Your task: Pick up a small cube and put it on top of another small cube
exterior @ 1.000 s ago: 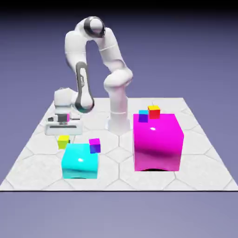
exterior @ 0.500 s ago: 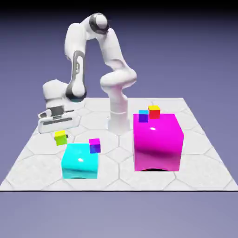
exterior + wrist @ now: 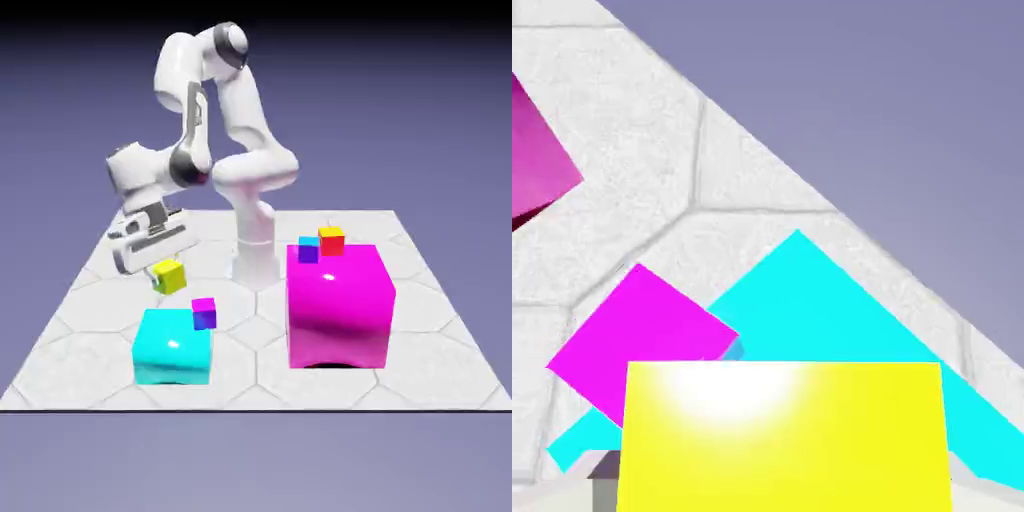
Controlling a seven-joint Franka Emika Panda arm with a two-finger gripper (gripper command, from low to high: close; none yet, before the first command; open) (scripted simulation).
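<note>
My gripper [image 3: 166, 272] is shut on the small yellow cube [image 3: 170, 276] and holds it in the air, above and behind the big cyan block [image 3: 173, 345]. In the hand view the yellow cube [image 3: 782, 435] fills the bottom and hides most of the fingers. The other small cube [image 3: 204, 313], magenta on top with purple-blue sides, rests on the cyan block's far right corner. The hand view shows that magenta-topped cube [image 3: 637, 340] just beyond the yellow one, on the cyan block [image 3: 832, 310].
A big magenta block [image 3: 338, 303] stands at the exterior view's right, with a small purple cube [image 3: 308, 250] and a red-orange yellow-topped cube [image 3: 331, 240] on its far edge. The arm's base [image 3: 256, 262] stands behind the blocks. The big magenta block's corner [image 3: 537, 160] shows at the hand view's left edge.
The yellow cube has been lifted off the table in my shut gripper and carried up and toward the exterior view's right, nearer the cyan block. The hand has tilted.
</note>
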